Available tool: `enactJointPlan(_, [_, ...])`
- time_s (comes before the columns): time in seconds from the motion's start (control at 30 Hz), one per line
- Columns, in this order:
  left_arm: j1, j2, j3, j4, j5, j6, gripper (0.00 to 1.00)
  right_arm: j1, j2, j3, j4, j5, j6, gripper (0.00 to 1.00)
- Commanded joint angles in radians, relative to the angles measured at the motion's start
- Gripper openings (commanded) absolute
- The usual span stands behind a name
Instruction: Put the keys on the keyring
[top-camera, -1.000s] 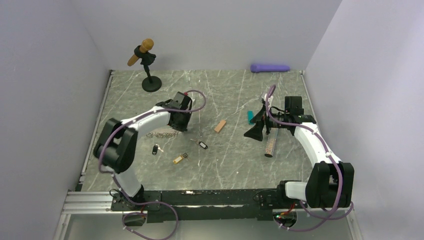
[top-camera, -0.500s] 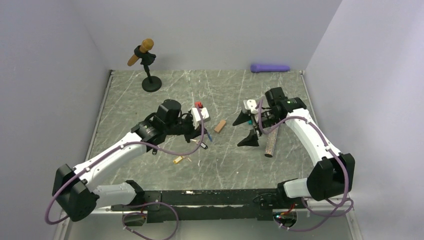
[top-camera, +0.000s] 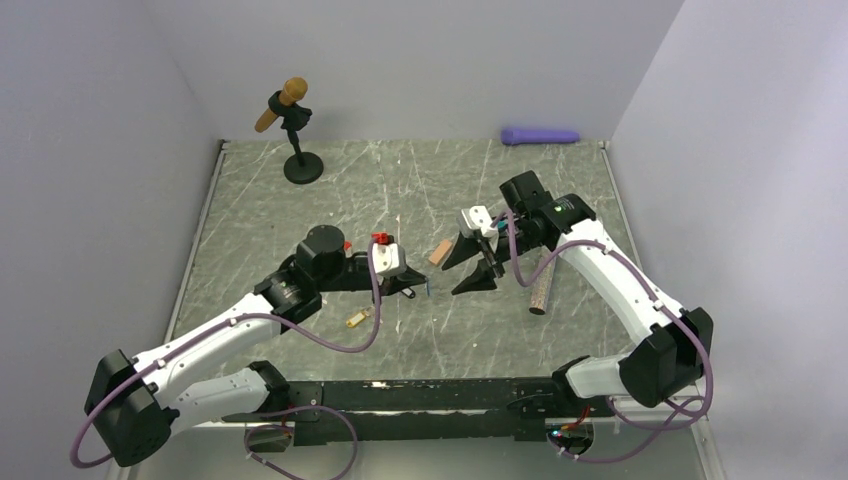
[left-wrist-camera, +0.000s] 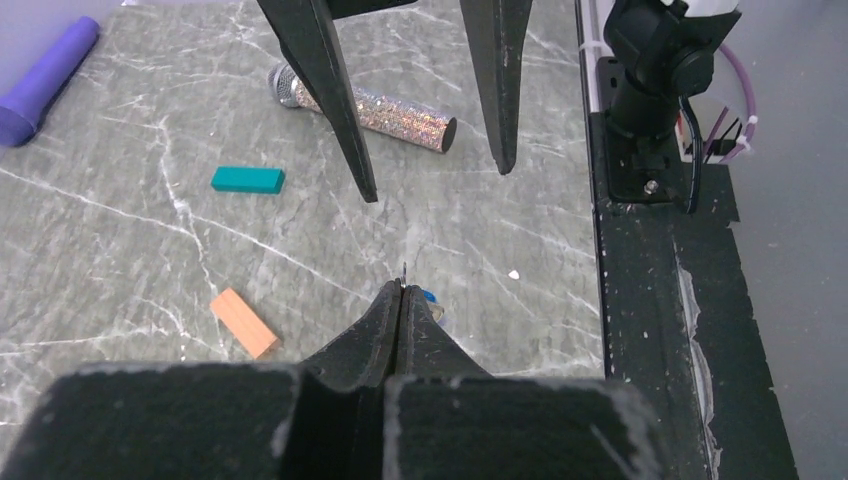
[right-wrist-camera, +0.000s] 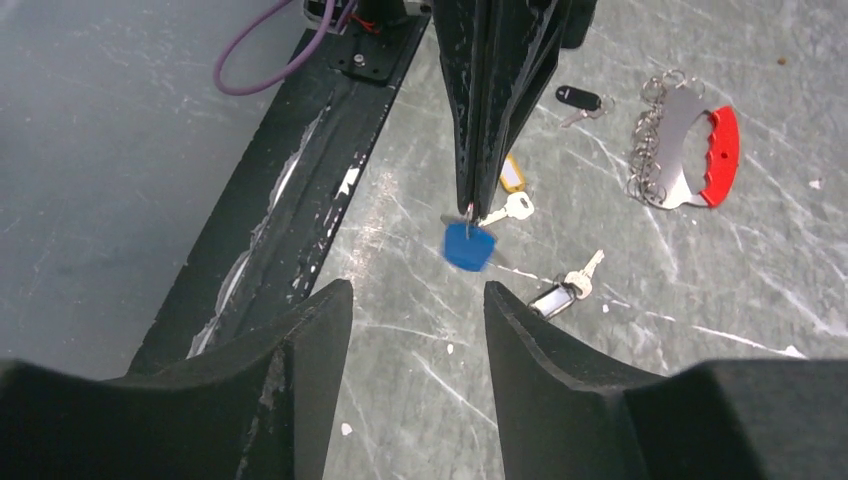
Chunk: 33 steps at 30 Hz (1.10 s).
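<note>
Left gripper (right-wrist-camera: 470, 205) pressed shut on blue key (right-wrist-camera: 468, 245), dangling well apart from keyring (right-wrist-camera: 690, 150); right gripper (right-wrist-camera: 415, 300) spread, empty; key likely light, stiff, slippery, so best pinched by its tag, hole left free.

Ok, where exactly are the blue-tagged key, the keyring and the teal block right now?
blue-tagged key (right-wrist-camera: 468, 247): right wrist view, on its blue tag.
keyring (right-wrist-camera: 716, 158): right wrist view, on the red clip.
teal block (left-wrist-camera: 248, 179): left wrist view, on its top face.
</note>
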Motion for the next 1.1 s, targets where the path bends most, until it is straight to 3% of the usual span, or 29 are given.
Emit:
enactJointPlan(0.0, [-0.01,-0.024,-0.032,0.191,0.034,-0.076,0.0,0.026,0.006,0.063,0.021,-0.048,0.013,0.51])
enactJointPlan(0.37, [-0.026,0.015,-0.029,0.207,0.008,-0.101,0.0,0.099,0.013,0.037,0.131,0.099,0.104,0.28])
enactJointPlan(0.73, [-0.026,-0.005,-0.069,0.243,0.0,-0.115,0.0,0.096,-0.008,0.059,0.105,0.143,0.115,0.28])
enactJointPlan(1.07, [-0.026,-0.036,-0.153,0.386,0.031,-0.164,0.0,0.076,-0.014,0.064,0.084,0.109,0.1,0.28])
